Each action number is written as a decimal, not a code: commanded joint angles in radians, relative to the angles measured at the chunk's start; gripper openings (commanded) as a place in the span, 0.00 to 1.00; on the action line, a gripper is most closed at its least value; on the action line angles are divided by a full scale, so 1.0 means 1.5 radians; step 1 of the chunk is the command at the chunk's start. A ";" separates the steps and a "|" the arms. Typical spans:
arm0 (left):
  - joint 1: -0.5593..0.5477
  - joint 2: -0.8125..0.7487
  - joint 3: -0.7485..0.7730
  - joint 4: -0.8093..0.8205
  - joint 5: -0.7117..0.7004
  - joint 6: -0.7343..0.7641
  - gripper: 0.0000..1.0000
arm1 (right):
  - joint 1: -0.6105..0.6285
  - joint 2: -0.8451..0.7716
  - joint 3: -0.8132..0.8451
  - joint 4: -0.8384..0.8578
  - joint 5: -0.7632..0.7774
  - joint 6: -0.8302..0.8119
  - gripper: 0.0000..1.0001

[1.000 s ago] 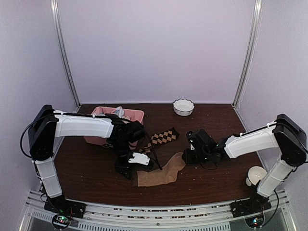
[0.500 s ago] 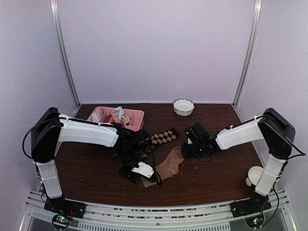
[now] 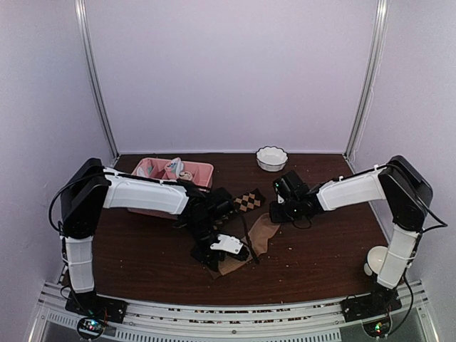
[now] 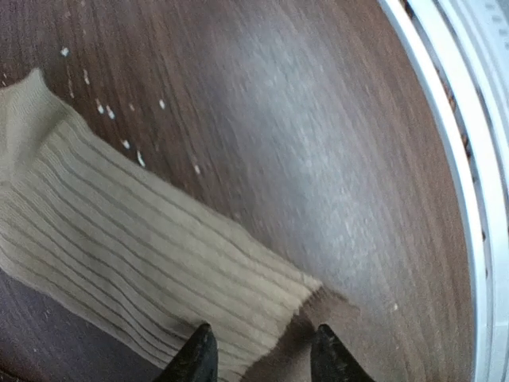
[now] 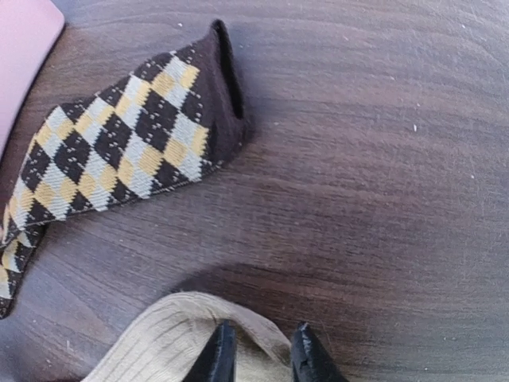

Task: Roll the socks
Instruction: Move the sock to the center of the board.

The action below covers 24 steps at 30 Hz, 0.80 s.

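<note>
So the tan sock (image 3: 261,234) is lying near the middle of the tabletop (image 3: 142,256), stretched on a diagonal from near-left up to far-right, with one arm at each end.

The right end effector (image 5: 261,348) is at the far-right end. In the right wrist view its two black fingers (image 5: 220,352) sit a little apart over a rounded bunch of ribbed tan fabric. That end looks slightly off the wood, since there's a dark shadow under it. I wouldn't call that a grip on the tan sock.

The left end effector (image 4: 258,354) is at the near-left end, close to the front rail. Its fingertips (image 4: 199,360) sit either side of the sock's ribbed edge with fabric in the gap between them. The rest of the sock lies flat on the wood. I honestly can't tell whether it's clamped or just straddling the edge.

The argyle sock (image 5: 135,151), dark brown with tan and pale diamonds, lies flat just beyond the tan one, between the two arms. In the right wrist view its open cuff points away from the pink tray (image 3: 204,178). The two socks look apart at that end.

The tray sits at the far left with a few small bundles (image 3: 175,168) in it. A white scalloped bowl (image 3: 261,159) stands at the far edge, right of the tray.
</note>
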 commanded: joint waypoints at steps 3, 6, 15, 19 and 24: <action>-0.002 0.036 0.103 -0.038 0.138 -0.092 0.58 | -0.003 -0.084 -0.045 0.044 -0.006 -0.048 0.39; 0.012 0.012 0.142 -0.081 0.154 -0.108 0.85 | 0.003 -0.166 -0.105 0.073 0.007 -0.064 0.64; 0.151 -0.083 0.188 -0.139 0.072 -0.157 0.98 | 0.077 -0.220 -0.177 0.121 -0.022 -0.039 0.56; 0.199 -0.121 0.183 -0.111 -0.076 -0.160 0.98 | 0.113 -0.166 -0.155 0.147 -0.064 -0.026 0.46; 0.292 -0.205 0.148 0.019 -0.256 -0.170 0.98 | 0.128 -0.094 -0.124 0.137 -0.084 -0.011 0.35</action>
